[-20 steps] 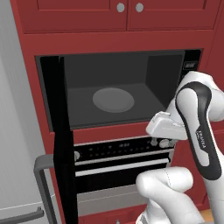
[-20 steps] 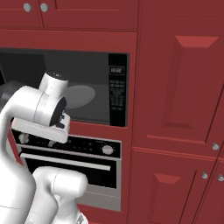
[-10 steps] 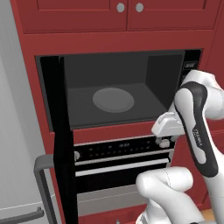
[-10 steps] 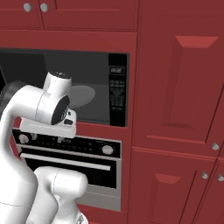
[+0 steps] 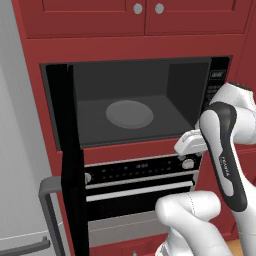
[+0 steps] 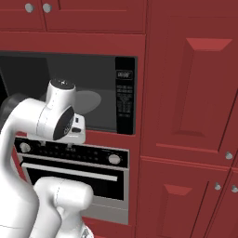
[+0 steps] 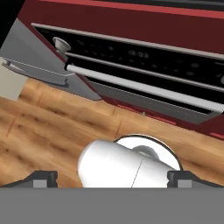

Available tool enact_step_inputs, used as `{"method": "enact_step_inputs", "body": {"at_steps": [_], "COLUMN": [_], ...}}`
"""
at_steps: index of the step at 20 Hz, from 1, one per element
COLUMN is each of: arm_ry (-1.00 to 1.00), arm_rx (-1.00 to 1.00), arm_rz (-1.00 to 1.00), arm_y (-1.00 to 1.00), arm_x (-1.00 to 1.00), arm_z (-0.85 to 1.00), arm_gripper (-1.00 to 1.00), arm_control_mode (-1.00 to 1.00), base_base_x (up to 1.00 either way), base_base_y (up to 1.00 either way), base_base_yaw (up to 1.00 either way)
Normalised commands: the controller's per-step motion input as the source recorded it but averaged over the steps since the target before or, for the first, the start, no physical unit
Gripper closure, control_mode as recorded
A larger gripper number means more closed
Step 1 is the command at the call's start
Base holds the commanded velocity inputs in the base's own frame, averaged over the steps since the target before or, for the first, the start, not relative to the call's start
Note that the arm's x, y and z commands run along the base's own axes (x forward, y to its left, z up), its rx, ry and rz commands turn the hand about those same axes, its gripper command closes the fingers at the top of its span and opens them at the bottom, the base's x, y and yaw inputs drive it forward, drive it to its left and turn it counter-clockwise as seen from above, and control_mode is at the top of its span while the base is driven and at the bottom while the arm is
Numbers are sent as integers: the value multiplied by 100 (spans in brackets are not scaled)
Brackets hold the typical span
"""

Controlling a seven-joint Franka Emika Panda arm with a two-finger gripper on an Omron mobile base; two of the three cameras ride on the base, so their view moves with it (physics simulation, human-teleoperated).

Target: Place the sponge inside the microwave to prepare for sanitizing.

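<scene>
Hand view is showing the jaws [image 7: 111, 178] gaping wide and empty, aiming down past the oven [image 7: 144, 70] toward the floor [image 7: 52, 131], so finding the sponge before approaching the open microwave [image 5: 130, 115] is looking wisest.

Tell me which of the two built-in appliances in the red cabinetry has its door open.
The upper one, the microwave: its door is swung out to the left, showing the grey interior and turntable. The oven below is closed, bar handle across its front.
</scene>
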Motion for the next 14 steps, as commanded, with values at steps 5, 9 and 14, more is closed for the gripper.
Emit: {"method": "enact_step_inputs", "body": {"at_steps": [5,9,14], "arm_ry": [-1,0,0], "arm_rx": [0,0,0], "arm_rz": [0,0,0], "arm_y": [0,0,0], "arm_x": [0,0,0], "arm_z": [1,0,0], "arm_gripper": [-100,-100,-100], "arm_control_mode": [-100,-100,-100], "base_base_x": [0,0,0], "base_base_y": [0,0,0], "base_base_yaw": [0,0,0]}}
